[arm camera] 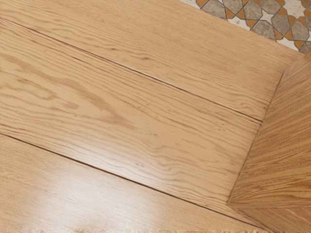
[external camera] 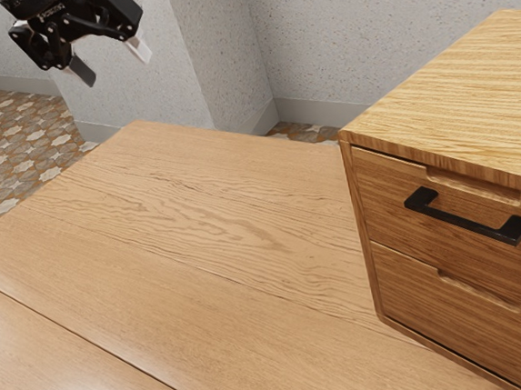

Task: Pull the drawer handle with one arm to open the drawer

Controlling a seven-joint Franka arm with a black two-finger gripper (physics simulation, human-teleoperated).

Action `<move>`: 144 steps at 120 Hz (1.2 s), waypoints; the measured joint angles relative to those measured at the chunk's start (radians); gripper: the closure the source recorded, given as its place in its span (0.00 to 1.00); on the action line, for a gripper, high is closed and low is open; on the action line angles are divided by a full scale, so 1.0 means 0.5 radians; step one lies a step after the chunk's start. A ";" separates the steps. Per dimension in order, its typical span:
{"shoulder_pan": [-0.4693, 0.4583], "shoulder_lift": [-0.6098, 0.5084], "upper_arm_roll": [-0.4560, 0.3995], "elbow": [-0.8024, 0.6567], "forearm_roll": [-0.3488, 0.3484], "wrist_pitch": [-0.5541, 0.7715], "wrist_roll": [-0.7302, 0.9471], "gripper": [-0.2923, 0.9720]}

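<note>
**Exterior view:** Black gripper (external camera: 110,60) high at the exterior view's upper left, over the far left corner of the table (external camera: 202,255). Fingers (external camera: 83,74) spread wide, nothing between them, touching nothing. Below and to the right, broad wooden planks running open all the way across to the cabinet (external camera: 471,94) at the exterior view's right edge. Black handle (external camera: 468,216) mounted on the upper drawer (external camera: 393,192), on the cabinet front facing the near side, well apart from the gripper and far lower. Upper drawer front level with the lower drawer (external camera: 472,322) beneath it, so closed by the look of it. Nearest cabinet corner standing on the tabletop at the end of the open stretch. Speckled grey wall (external camera: 319,35) behind, with a jutting corner just right of the gripper. Patterned tile floor (external camera: 10,153) beyond the table's far left edge.

**Wrist view:** Table planks (arm camera: 121,121) under the hand, with long seams crossing at a slant. Cabinet (arm camera: 286,145) side alongside, its straight edge meeting the planks. Strip of tile floor (arm camera: 262,14) past the table's edge, next to the cabinet.
</note>
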 joint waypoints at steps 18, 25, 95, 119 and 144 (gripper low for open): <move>0.079 -0.132 -0.184 -0.419 0.205 0.021 0.027 0.23; 0.059 -0.318 -0.256 -0.783 0.257 0.067 0.037 0.23; -0.434 -1.446 -0.248 -2.240 0.326 0.409 0.739 0.23; -0.575 -1.290 -0.335 -2.225 0.347 0.724 1.588 0.23; -0.723 -1.090 -0.358 -2.207 0.374 1.087 2.165 0.23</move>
